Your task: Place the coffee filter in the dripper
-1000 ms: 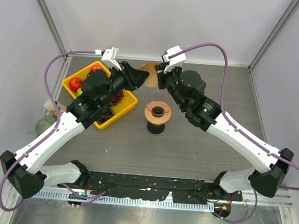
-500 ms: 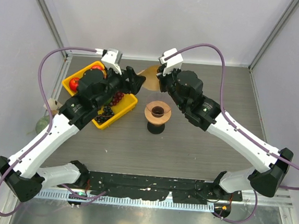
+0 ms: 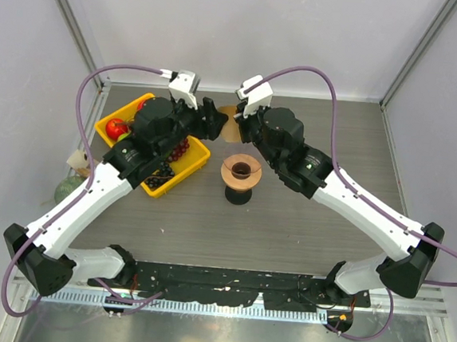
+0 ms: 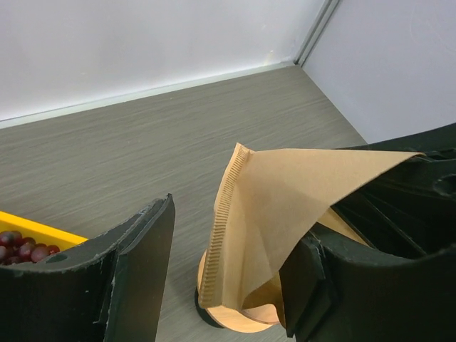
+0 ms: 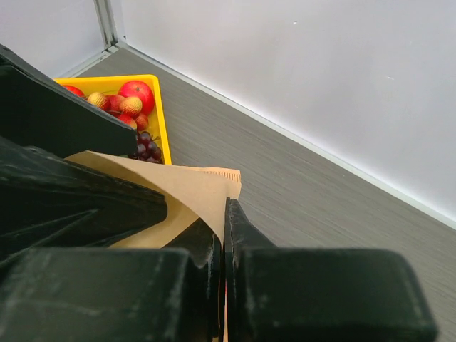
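Where the two arms lean in from the near corners, elbows bowed outward, their wrists meet above the far middle of the bench [image 3: 288,224]. Left end effector [image 3: 210,120]: jaws standing wide, one finger [image 4: 139,263] on each side of the coffee filter [image 4: 285,192], clamping nothing. Right end effector [image 3: 239,125]: fingers [image 5: 212,246] pressed together on the filter's paper, carrying it in the air. The coffee filter is a tan paper cone, partly spread, its crimped seam turned toward the left arm's free finger. It hangs between the two end effectors, clear of the bench. The dripper [image 3: 240,176] stands upright on its black base, wooden collar uppermost, on the near side of the filter and apart from it. A yellow tray [image 3: 186,174] of fruit lies under the left wrist, just left of the dripper. Purple cables [image 3: 334,108] arch over both arms. The bench's far edge and the back wall [image 3: 249,29] lie close behind the end effectors. Bare bench opens to the dripper's right and toward the arm bases.
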### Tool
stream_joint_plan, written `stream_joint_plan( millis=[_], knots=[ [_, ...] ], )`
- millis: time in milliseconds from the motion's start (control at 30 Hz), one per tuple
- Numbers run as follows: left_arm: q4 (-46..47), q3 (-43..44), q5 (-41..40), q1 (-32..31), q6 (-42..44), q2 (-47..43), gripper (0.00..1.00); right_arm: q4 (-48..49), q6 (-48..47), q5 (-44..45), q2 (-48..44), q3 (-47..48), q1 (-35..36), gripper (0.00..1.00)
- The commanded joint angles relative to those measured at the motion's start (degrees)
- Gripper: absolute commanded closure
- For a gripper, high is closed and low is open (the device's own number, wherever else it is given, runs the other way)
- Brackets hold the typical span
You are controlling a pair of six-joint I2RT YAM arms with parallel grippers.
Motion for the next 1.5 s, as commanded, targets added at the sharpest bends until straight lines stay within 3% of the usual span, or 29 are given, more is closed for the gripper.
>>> stream_joint_plan(
  millis=[0,233,400,500,733,767,800,867,933,1067,1467],
  knots=[
    [2.2,3.3,0.5,-0.3,-0.4,0.8,0.37,2.1,0.6,-0.2,0.5,3.2,0.6,0.95],
    [3.7,3.6,1.2,-0.9,-1.1,1.8,0.54,1.8,1.2,-0.5,0.9,3.4,0.8,0.95],
    [4.2,3.2,2.5,-0.8,-1.6,1.2,0.79,1.9,1.0,0.4,1.2,3.5,0.8,0.95],
    [4.3,2.9,3.1,-0.8,-1.9,0.8,1.00,2.1,1.3,0.4,1.5,3.9,0.8,0.95],
    [4.7,2.7,5.3,-0.9,-2.1,1.1,1.00,2.3,1.8,0.3,2.1,4.5,0.6,0.95],
    [4.5,2.7,5.3,-0.8,-2.0,1.0,0.99,2.3,1.8,0.4,2.1,4.6,0.8,0.95],
    [3.9,2.8,4.5,-0.9,-1.9,0.8,0.87,2.3,1.8,0.6,2.2,4.7,0.7,0.95],
    [2.7,2.8,1.8,-0.7,-1.9,0.1,0.53,2.4,1.6,1.2,2.0,4.6,0.7,0.95],
    [1.4,2.5,-0.3,-0.6,-1.2,-1.4,0.40,2.5,1.2,1.9,1.9,4.3,0.7,0.95],
    [-5.8,5.9,-5.1,-0.6,-1.3,-2.4,0.35,3.2,0.8,3.5,1.5,3.4,0.6,0.95],
    [-4.6,7.6,-2.0,-0.6,-6.3,1.4,0.34,2.3,4.7,3.6,3.2,5.7,0.8,0.95]
  ],
)
